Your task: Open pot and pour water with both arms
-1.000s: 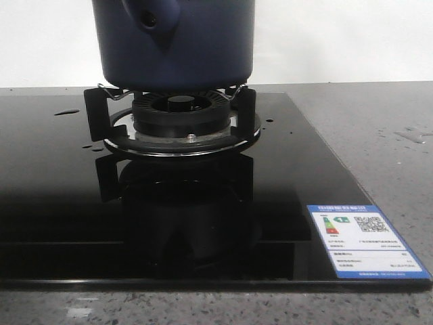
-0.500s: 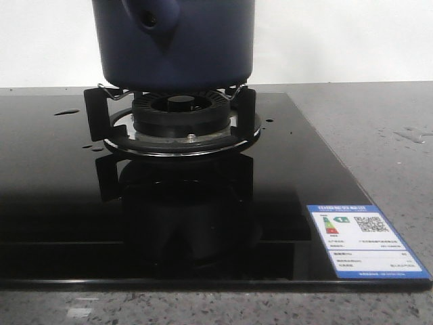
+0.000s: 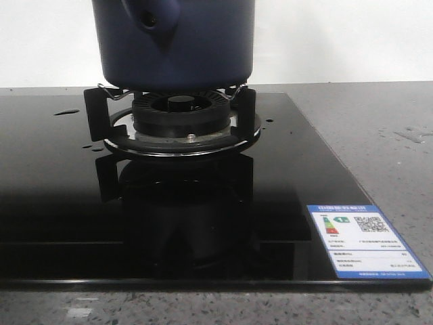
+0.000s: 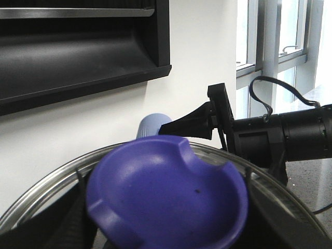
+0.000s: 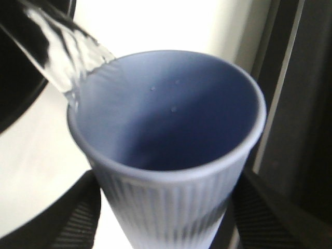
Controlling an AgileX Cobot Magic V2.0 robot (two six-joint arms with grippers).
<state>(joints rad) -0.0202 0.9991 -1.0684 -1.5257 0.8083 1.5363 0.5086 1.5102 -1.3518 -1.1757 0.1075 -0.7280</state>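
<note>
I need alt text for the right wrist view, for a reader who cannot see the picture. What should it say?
A pale blue ribbed cup fills the view, seen from above into its open mouth, with dark gripper fingers on both sides of its lower part. A clear stream of water leaves the cup over its rim. A white wall is behind it.

A blue-and-white energy label (image 3: 366, 241) sits on the near right corner of the black cooktop (image 3: 61, 203); it carries a QR code, but its print is too small to read.
</note>
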